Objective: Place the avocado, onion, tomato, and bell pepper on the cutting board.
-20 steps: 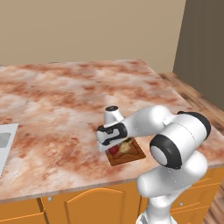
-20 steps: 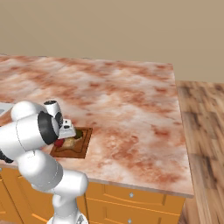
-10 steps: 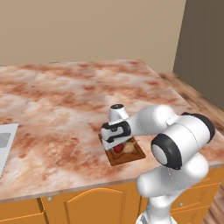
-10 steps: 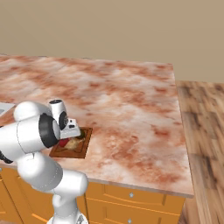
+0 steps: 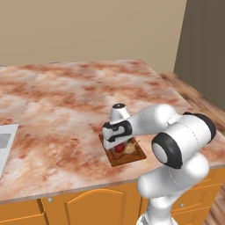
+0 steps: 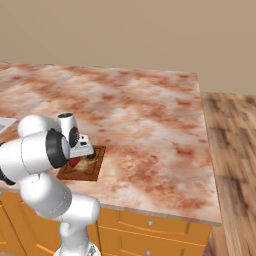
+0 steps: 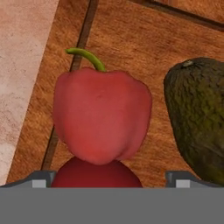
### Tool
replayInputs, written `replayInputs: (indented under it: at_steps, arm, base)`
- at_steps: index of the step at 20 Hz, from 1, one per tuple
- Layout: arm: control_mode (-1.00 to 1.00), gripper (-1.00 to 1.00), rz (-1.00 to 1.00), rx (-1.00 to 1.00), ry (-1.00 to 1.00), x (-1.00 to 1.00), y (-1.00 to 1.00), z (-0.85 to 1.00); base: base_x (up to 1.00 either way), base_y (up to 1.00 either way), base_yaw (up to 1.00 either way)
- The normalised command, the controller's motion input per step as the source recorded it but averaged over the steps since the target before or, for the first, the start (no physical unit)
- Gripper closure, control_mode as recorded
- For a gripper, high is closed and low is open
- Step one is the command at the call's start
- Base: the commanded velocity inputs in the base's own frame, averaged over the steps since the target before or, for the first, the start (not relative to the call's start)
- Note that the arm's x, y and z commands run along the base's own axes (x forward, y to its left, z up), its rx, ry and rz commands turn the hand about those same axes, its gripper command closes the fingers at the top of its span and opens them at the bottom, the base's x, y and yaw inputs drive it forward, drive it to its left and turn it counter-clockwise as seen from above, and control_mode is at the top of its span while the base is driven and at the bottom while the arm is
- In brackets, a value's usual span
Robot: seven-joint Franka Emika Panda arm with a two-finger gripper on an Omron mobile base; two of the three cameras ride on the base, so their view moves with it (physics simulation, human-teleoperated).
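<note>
Since a second ago the hand has stayed at about the same height over the cutting board [image 5: 126, 157], and the gripper [image 5: 118, 141] still sits low at the centre of the left base view, right above the vegetables. In the hand view the bell pepper [image 7: 101, 115] fills the middle, its green stalk pointing to the upper left, resting on the board with the tomato [image 7: 95, 176] tucked against its lower edge and the avocado [image 7: 199, 118] just beside it at the right. The onion [image 5: 130, 148] shows as a pale bulb on the board's right part. The jaws are spread. The pepper seems set down, so the careful move is probably a straight lift without nudging the tomato or avocado off the board
</note>
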Motion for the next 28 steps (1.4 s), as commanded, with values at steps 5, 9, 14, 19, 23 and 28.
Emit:
replayInputs:
  at_steps: [5,9,14,19,23,28]
  arm:
    - [-1.00,-1.00,-0.05,0.00,0.12,0.08,0.00,0.03]
    - [-1.00,-1.00,-0.13,0.00,0.17,0.00,0.00,0.01]
    - [-1.00,-1.00,-0.11,0.00,0.09,0.00,0.00,0.06]
    - [-1.00,-1.00,0.00,0.00,-0.08,0.00,0.04,0.45]
    - [-1.00,-1.00,0.00,-0.01,-0.13,0.00,0.01,0.53]
    - [-1.00,-1.00,0.00,0.00,-0.16,-0.12,0.00,0.79]
  base:
    - [0.00,0.00,0.00]
    - [0.00,0.00,0.00]
    - [0.00,0.00,0.00]
    - [0.00,0.00,0.00]
    - [0.00,0.00,0.00]
    - [0.00,0.00,0.00]
